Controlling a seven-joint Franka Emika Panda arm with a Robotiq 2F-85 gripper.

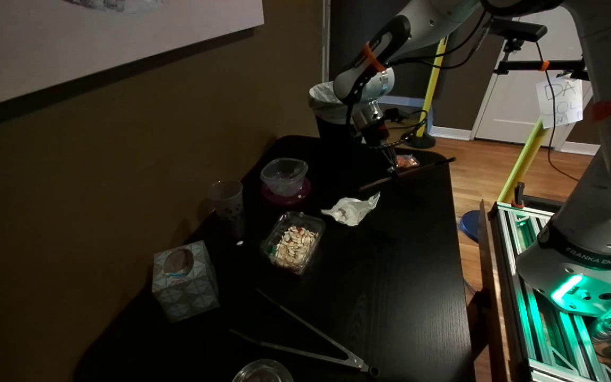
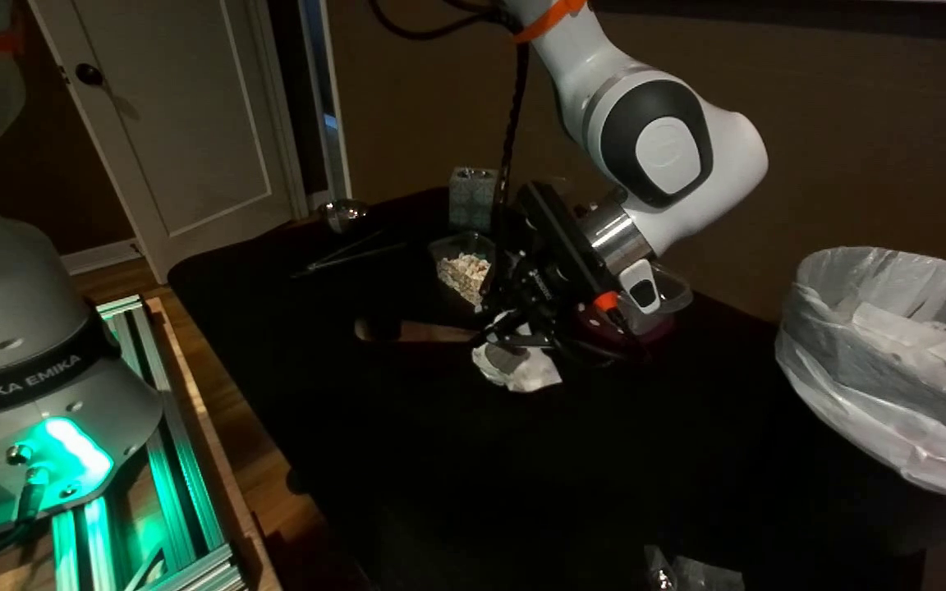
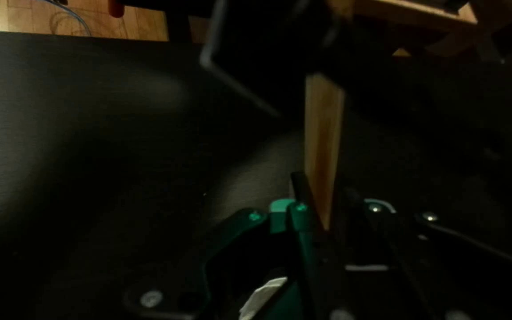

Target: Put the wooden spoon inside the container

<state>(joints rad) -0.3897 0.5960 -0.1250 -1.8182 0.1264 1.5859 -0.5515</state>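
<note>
The wooden spoon [image 3: 322, 146] is pinched between the fingers of my gripper [image 3: 325, 202] in the wrist view, with a dark blurred shape crossing it higher up. In an exterior view the spoon [image 2: 432, 332] stretches roughly level from the jaws toward the robot base. My gripper [image 1: 393, 168] is near the far end of the black table; whether the spoon touches the tabletop I cannot tell. Two see-through containers are candidates: a container [image 1: 284, 183] standing on a dark red lid [image 1: 288, 199], and a container [image 1: 313, 260] of pale flakes [image 1: 296, 245]. Both are apart from the gripper.
Crumpled white paper [image 1: 356, 211] lies near the containers. A tall cup [image 1: 227, 196] and a tissue box [image 1: 184, 281] stand by the wall. Silver tongs [image 1: 305, 350] and a glass bowl [image 1: 263, 371] are at the near end. A lined bin [image 2: 892, 369] stands beyond the table.
</note>
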